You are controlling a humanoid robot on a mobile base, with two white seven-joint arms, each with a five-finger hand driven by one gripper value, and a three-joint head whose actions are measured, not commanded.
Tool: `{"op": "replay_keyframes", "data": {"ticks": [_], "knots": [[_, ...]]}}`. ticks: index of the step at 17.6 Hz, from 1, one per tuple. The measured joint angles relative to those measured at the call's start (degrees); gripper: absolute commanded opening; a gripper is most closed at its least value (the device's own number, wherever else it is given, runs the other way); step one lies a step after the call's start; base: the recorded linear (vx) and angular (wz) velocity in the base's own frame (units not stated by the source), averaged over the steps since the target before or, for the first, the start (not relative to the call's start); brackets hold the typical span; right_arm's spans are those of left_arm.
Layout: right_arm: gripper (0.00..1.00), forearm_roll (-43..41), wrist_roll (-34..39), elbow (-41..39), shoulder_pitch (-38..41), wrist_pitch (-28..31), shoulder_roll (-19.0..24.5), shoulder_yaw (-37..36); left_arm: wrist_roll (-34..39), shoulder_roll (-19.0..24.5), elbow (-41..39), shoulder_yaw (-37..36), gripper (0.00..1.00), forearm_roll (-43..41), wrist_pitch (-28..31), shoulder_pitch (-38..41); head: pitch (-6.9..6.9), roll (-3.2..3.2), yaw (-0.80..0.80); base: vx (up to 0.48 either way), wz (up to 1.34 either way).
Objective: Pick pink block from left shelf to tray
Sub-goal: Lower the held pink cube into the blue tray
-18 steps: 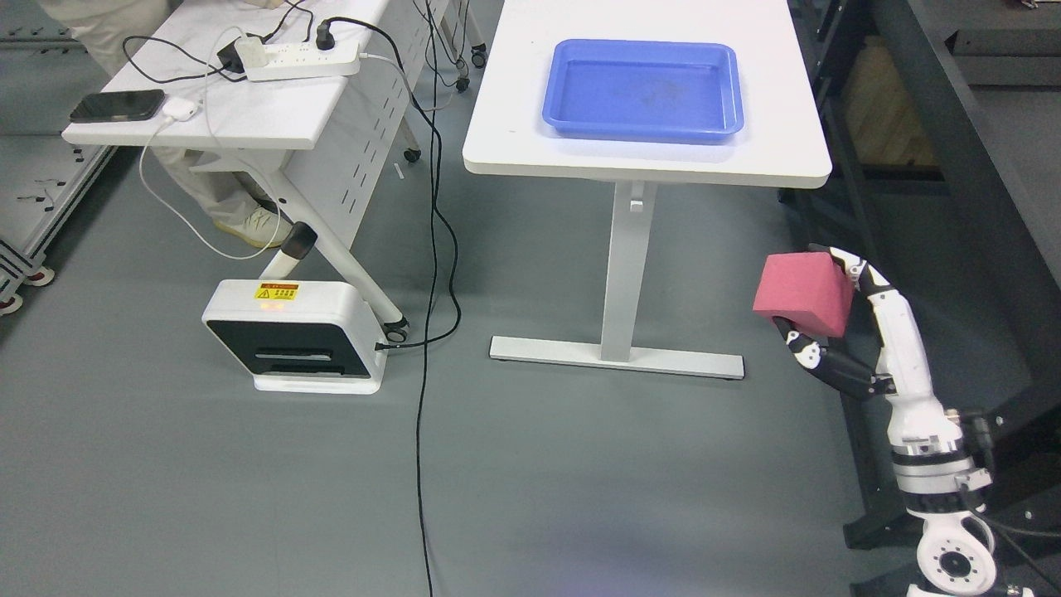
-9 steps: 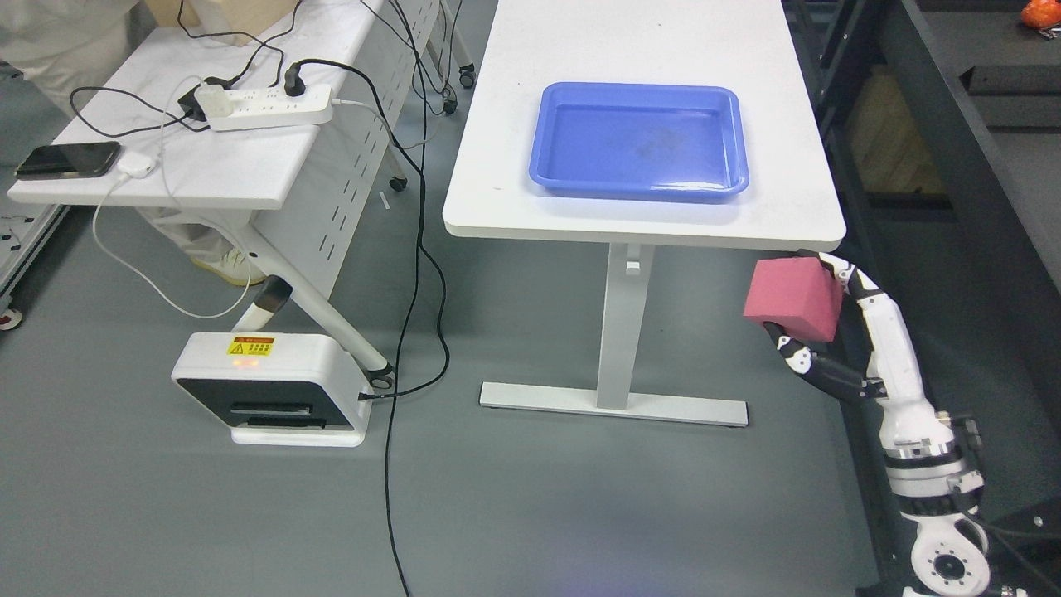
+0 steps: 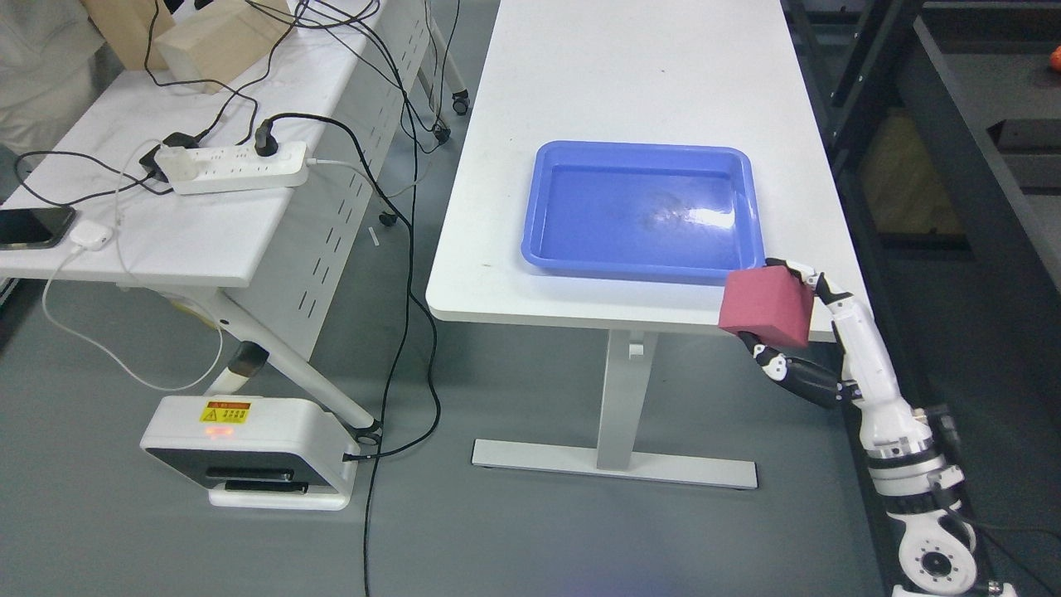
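Head view, looking down at the floor and two tables.

Right hand (image 3: 808, 332): arm enters from the lower right corner, white forearm with black joints, angled up and to the left. The fingers (image 3: 787, 369) are curled around the pink block (image 3: 764, 305), thumb side under it, other fingers behind its right face. Firm grasp, block clear of any surface.

Pink block: a cube, slightly tilted, one corner toward the camera. In the picture it overlaps the front right corner of the white table (image 3: 630, 99) and sits just beside the tray's near right corner. Whether it is above the tabletop or in front of the table edge cannot be told from this angle.

Blue tray (image 3: 638, 269): rectangular, shallow, lying flat on the white table near its front edge. Interior bare, with glare on the right half and a faint smudge near the middle.

White table: single column leg on a flat T-foot (image 3: 613, 463) on grey floor.

Left of it: a second white table (image 3: 166, 240) carrying a power strip (image 3: 236, 168) with plugs, a dark phone (image 3: 29, 226) at the left edge, a small white charger (image 3: 89, 237), and wooden blocks (image 3: 211, 37) at the top. Black cables (image 3: 410, 274) hang down to the floor. Below stands a white-and-black device (image 3: 249, 452) with a yellow warning label.

Dark shelving (image 3: 953, 149) along the right side. Left arm does not show.
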Motion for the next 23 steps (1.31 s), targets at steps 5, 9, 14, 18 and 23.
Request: {"op": "replay_keyframes", "data": {"ticks": [5, 9, 14, 18, 23], "knots": [[0.11, 2.08, 0.5, 0.0, -0.11, 1.67, 0.0, 1.62, 0.0, 0.0, 0.0, 0.0, 1.0, 0.0, 0.0, 0.0, 0.0, 0.0, 0.0, 0.242, 0.0], [0.15, 3.17, 1.58, 0.0, -0.69, 2.14, 0.0, 2.67, 0.0, 0.0, 0.0, 0.0, 1.0, 0.0, 0.0, 0.0, 0.0, 0.0, 0.0, 0.211, -0.02], [0.16, 5.38, 2.63, 0.01, -1.1, 4.35, 0.0, 4.06, 0.0, 0.0, 0.0, 0.0, 1.0, 0.0, 0.0, 0.01, 0.0, 0.0, 0.0, 0.158, -0.01], [0.16, 7.48, 3.37, 0.01, -1.37, 4.8, 0.0, 5.48, 0.0, 0.0, 0.0, 0.0, 1.0, 0.0, 0.0, 0.01, 0.0, 0.0, 0.0, 0.118, 0.0], [0.19, 11.87, 3.57, 0.01, -1.62, 6.41, 0.0, 7.99, 0.0, 0.0, 0.0, 0.0, 1.0, 0.0, 0.0, 0.01, 0.0, 0.0, 0.0, 0.093, 0.01]]}}
